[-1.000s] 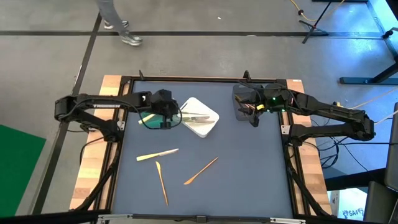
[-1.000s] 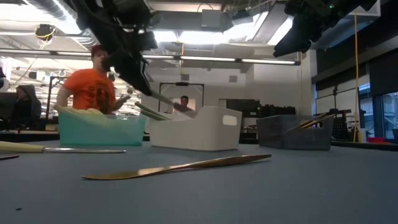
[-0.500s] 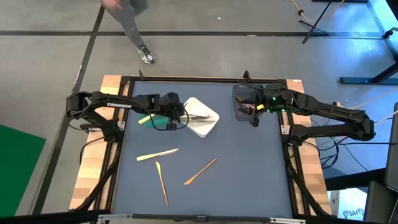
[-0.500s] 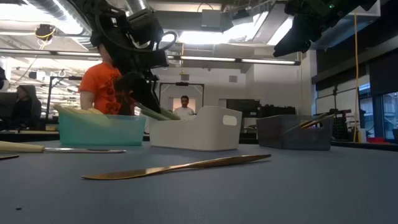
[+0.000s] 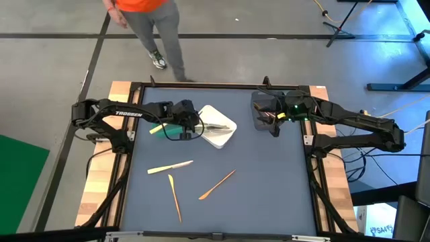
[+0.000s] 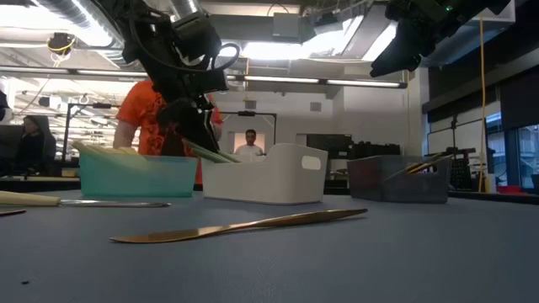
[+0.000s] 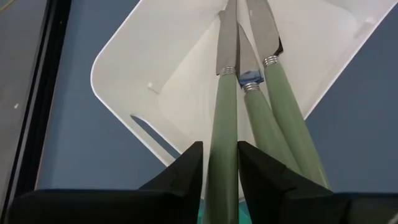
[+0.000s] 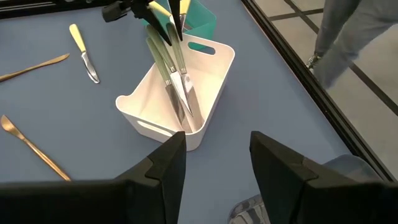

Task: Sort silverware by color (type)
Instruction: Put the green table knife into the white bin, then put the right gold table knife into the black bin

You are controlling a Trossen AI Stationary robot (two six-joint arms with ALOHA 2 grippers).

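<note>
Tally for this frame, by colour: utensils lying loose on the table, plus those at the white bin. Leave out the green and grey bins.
Pale yellow knife, loose: 1
Orange-brown utensils, loose: 2
Green-handled knives at the white bin: 3, one between the left gripper's open fingers
Total: 6

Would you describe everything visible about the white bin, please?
The white bin is a smooth, plastic-looking rectangular tub with rounded corners and slot handles. It stands upright on the table between the green bin and grey bin. Three green-handled knives lean inside; the left gripper's fingers are open around one.
</note>
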